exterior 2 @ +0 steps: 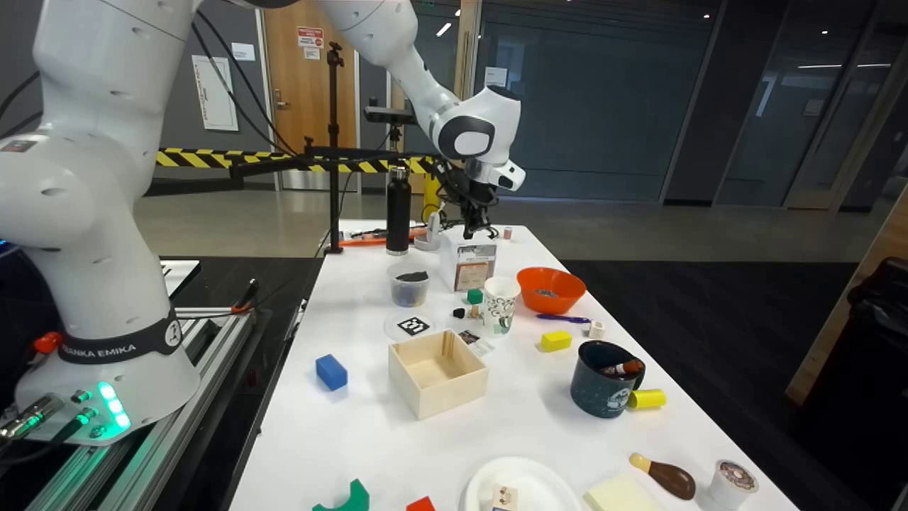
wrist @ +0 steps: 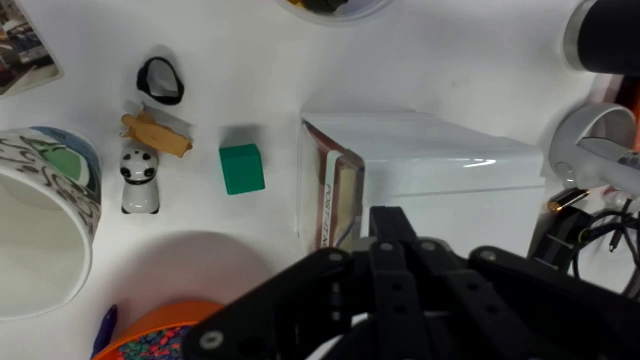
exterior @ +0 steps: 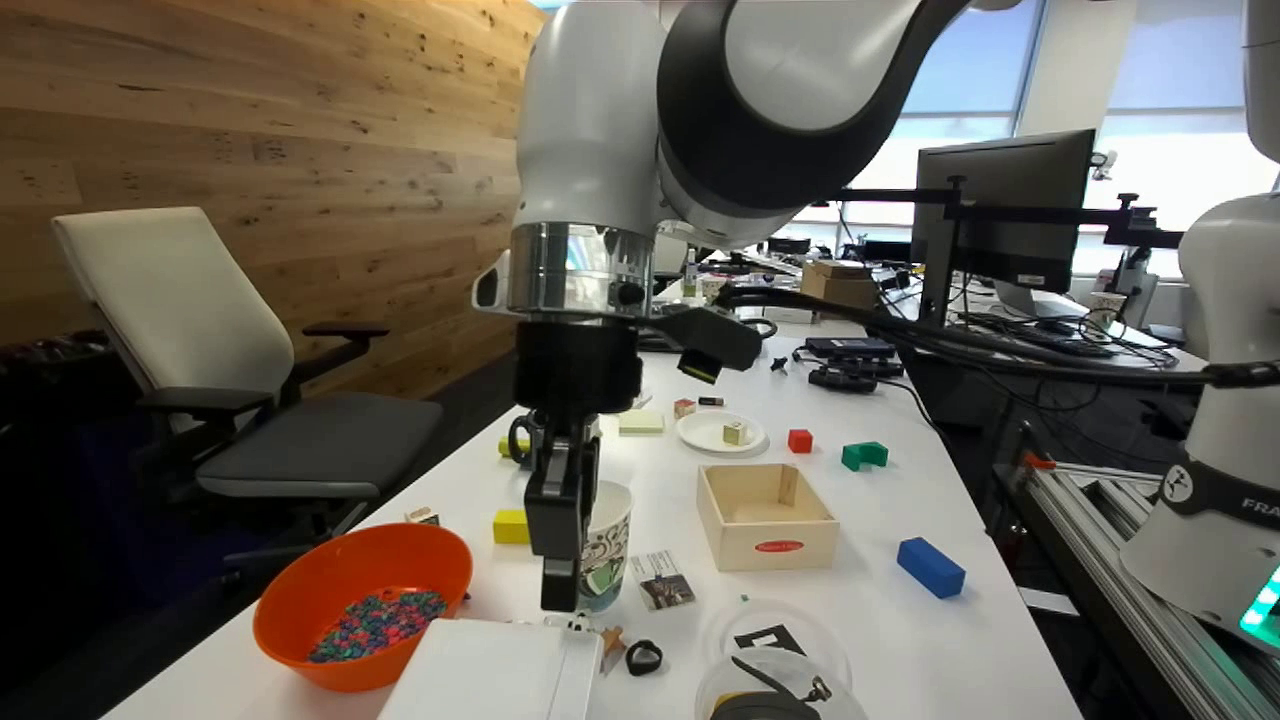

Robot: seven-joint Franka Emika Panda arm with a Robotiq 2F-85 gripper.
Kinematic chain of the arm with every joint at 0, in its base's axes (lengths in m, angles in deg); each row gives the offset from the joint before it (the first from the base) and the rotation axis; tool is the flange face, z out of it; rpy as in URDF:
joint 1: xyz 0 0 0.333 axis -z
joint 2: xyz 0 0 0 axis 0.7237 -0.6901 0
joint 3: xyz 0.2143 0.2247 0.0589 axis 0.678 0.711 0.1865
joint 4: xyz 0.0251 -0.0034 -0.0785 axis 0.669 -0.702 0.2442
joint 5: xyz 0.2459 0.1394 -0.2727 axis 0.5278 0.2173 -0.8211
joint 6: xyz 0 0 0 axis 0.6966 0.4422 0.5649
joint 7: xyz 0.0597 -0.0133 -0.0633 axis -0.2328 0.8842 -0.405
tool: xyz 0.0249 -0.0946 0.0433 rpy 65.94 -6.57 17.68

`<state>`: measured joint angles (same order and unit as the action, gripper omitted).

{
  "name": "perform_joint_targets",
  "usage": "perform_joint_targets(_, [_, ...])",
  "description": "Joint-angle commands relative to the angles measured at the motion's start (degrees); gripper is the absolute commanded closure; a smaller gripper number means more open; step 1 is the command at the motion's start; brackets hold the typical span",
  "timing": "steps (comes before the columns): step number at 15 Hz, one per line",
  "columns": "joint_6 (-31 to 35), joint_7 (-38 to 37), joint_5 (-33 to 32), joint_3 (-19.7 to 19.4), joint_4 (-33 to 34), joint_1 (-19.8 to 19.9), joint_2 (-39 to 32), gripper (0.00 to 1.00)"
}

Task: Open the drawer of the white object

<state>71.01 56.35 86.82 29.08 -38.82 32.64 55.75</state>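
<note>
fingers [wrist: 392, 225] pressed together over white box [wrist: 440, 182], right of center in wrist view; contact unclear. bowl [wrist: 175, 313] bottom left, cup [wrist: 45, 220] left edge.

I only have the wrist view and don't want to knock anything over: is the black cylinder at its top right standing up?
Observer: Yes, in an exterior view that black bottle stands upright near the white box.
Operator: What sits beside the photo card that my picture cuts off?
Observer: A wooden box, open at the top, as both exterior views show.
Operator: Is any block out of my sight?
Observer: Yes, a blue block lies between the wooden box and the robot's base.
</note>
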Motion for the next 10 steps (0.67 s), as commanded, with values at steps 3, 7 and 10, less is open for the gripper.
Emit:
perform_joint_targets(3, [1.37, -5.54, -10.89, -4.78, -0.09, -3.55, -0.67, 1.00])
perform_joint_targets(7, [-0.84, -8.16, -14.44, -6.32, 0.13, -4.33, -1.52, 1.00])
perform_joint_targets(10, [-2.15, -7.87, -13.71, -5.91, 0.35, -4.04, -2.83, 1.00])
